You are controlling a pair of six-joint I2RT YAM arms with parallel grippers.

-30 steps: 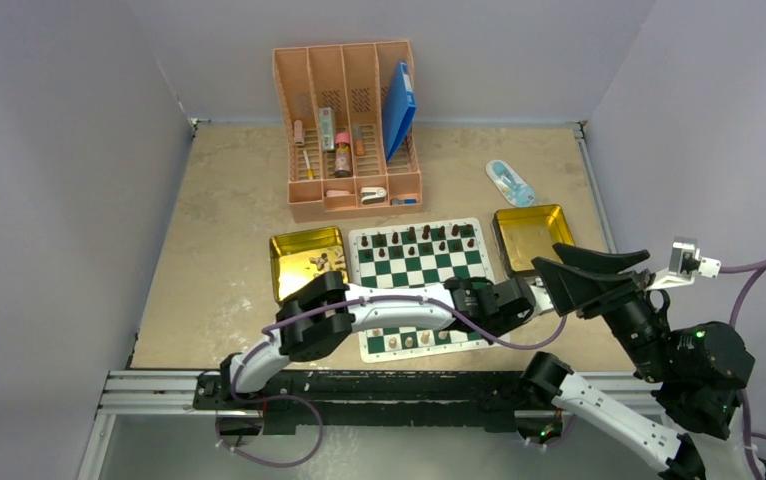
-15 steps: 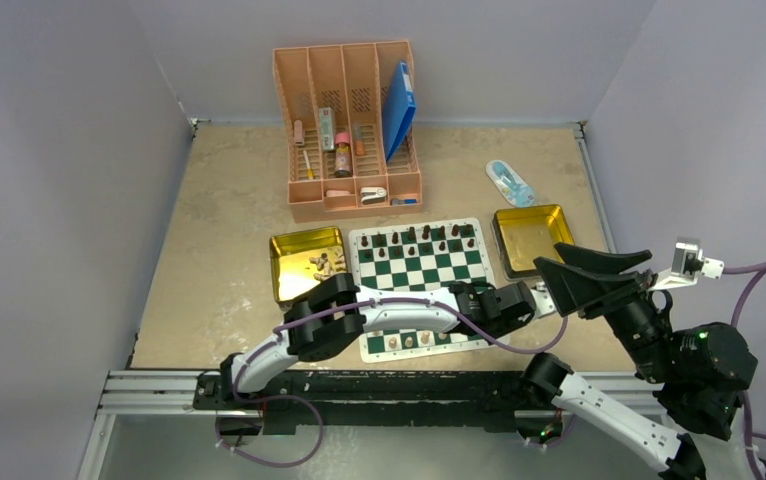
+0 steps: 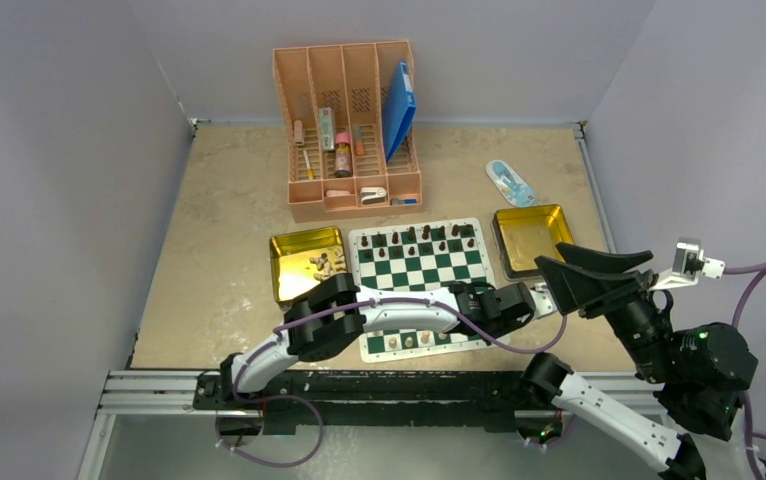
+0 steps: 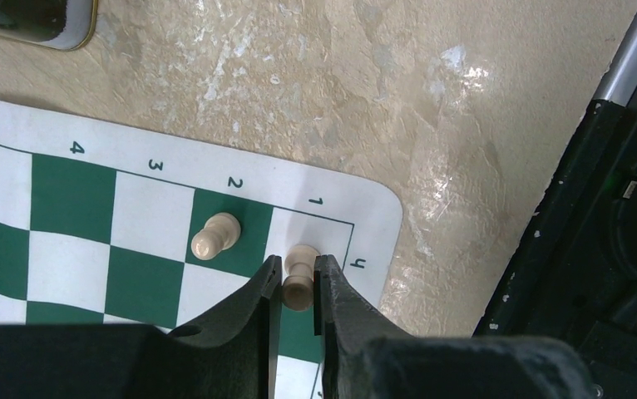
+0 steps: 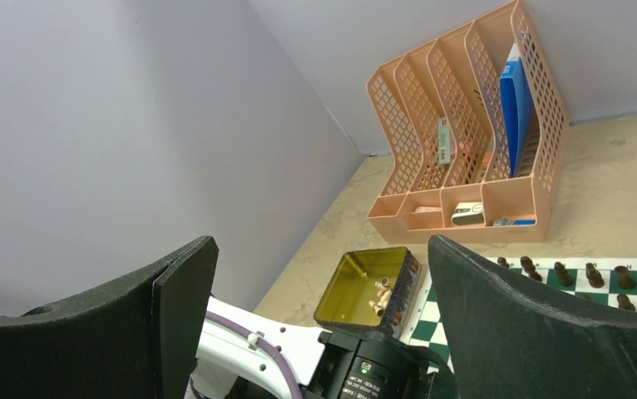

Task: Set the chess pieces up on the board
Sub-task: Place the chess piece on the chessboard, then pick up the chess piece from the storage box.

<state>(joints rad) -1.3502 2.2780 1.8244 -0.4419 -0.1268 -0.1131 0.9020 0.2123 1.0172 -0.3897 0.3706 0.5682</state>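
The board lies mid-table, a green-and-white checkered mat. Dark chess pieces line its far rows and a few pale ones stand on the near row. My left gripper is shut on a pale piece that stands on the white corner square by the "1" and "h" marks. A pale pawn stands one square away on green. In the top view the left gripper hangs over the board's near right corner. My right gripper hovers open and empty, high beside the board's right edge.
A gold tin left of the board holds several loose pale pieces. A second gold tin sits right of the board. The pink organiser stands at the back, with a small blue-and-white object to its right.
The left arm's elbow has shifted slightly to the right and lower. Its grip on the pale piece is unchanged. The right arm has barely moved.
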